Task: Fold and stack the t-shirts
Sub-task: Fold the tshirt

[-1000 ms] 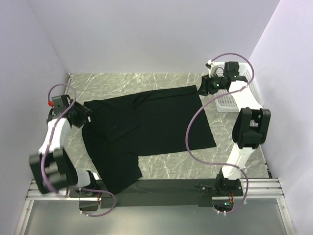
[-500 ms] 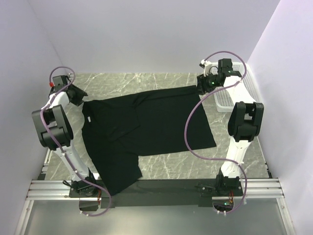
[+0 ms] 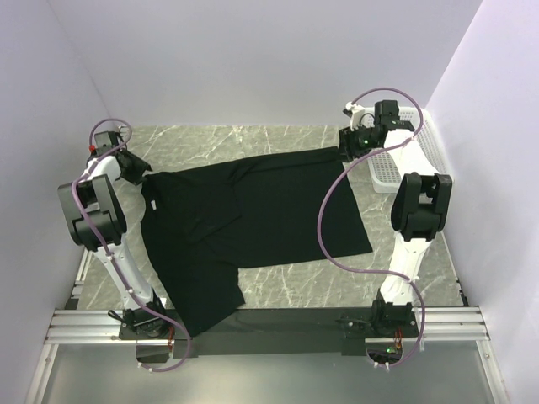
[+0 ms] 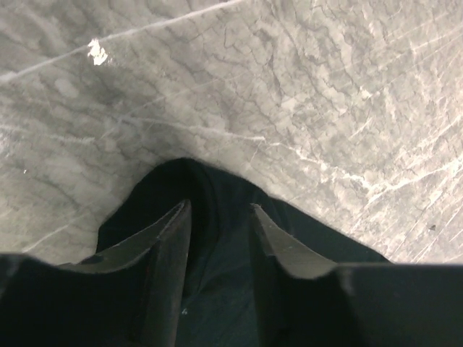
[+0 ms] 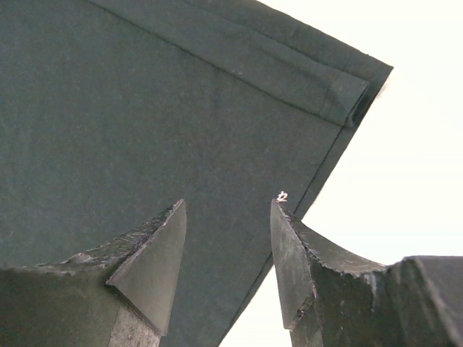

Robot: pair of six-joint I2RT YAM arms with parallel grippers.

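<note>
Counter point(image 3: 286, 290): grey marbled top, and nearly all the action sits on it.
T-shirt point(image 3: 253, 210): black, spread wide across the middle of the counter. One lobe runs down to the near edge on the left, and a layer overlaps near the centre.
Left arm point(image 3: 93, 210): up from its near-left base, elbow high, wrist reaching to the shirt's far-left corner.
Right arm point(image 3: 417, 210): stretched along the right side, wrist bent leftward over the shirt's far-right corner.
Basket point(image 3: 386, 174): white and perforated, at the far right just beside the shirt. The right arm crosses in front of part of it, but it looks empty.
Left fingers point(image 4: 166, 253): part-way apart, straddling the shirt corner. A ridge of black cloth is humped up between them. Whether they actually bite on it, I cannot tell.
Right fingers point(image 5: 155, 253): spread apart, gripping nothing. The hemmed shirt corner lies beyond the tips, with cloth showing through the gap.
</note>
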